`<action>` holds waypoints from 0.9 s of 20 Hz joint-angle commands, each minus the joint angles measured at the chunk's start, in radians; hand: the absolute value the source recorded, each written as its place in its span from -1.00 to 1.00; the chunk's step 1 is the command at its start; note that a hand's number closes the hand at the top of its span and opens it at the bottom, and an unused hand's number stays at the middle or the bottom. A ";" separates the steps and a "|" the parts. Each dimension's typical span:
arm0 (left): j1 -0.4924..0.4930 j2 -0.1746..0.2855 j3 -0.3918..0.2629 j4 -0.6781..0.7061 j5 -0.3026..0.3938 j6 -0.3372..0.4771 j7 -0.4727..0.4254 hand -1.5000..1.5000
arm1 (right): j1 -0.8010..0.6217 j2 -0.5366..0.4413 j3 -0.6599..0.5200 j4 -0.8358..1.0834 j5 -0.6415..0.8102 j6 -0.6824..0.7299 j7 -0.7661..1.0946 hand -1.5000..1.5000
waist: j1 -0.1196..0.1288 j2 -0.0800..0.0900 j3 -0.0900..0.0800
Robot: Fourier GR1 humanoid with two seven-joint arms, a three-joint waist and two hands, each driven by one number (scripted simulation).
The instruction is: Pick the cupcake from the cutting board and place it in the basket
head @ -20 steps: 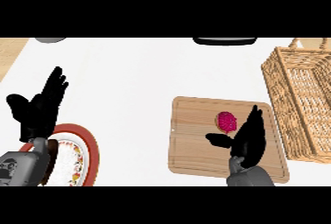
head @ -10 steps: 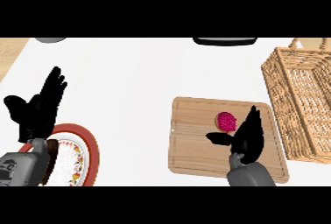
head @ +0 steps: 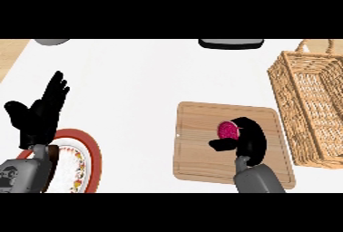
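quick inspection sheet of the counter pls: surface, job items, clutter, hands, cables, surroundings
surface: white counter
job's things: pink cupcake on the cutting board, near its middle; basket just right of the board
clutter: red-rimmed plate at near left, partly behind the left forearm; dark object and grey object cut off at the far edge
hands: right hand curled round the cupcake, not lifted; left hand open, fingers up, resting at the left
cables: nothing seen
surroundings: tan strip beyond the counter's far left corner

Tall basket wall beside cutting board
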 commanded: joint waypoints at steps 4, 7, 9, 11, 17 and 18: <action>-0.041 -0.005 0.023 0.037 0.002 -0.027 0.011 0.00 | -0.009 0.022 0.025 0.093 -0.019 -0.068 -0.043 1.00 | 0.005 0.018 0.016; -0.032 -0.023 -0.011 0.004 -0.012 -0.004 0.027 0.00 | 0.136 -0.019 0.291 -0.019 -0.093 0.156 -0.354 1.00 | 0.024 0.017 0.020; -0.031 -0.025 -0.020 0.003 -0.010 -0.015 0.019 0.00 | 0.166 -0.056 0.433 -0.064 -0.091 0.260 -0.462 1.00 | 0.056 0.014 0.020; -0.024 -0.029 -0.033 0.000 -0.016 -0.021 0.006 0.00 | 0.224 -0.098 0.552 -0.073 -0.084 0.315 -0.564 1.00 | 0.075 0.018 0.020; -0.021 -0.013 -0.001 -0.002 -0.019 0.005 0.034 0.00 | 0.456 -0.307 0.635 -0.271 -0.249 0.247 -0.962 1.00 | -0.002 0.011 0.022; -0.018 0.007 0.032 0.015 0.003 -0.009 0.021 0.00 | 0.497 -0.342 0.646 -0.300 -0.269 0.219 -1.037 1.00 | -0.010 0.011 0.022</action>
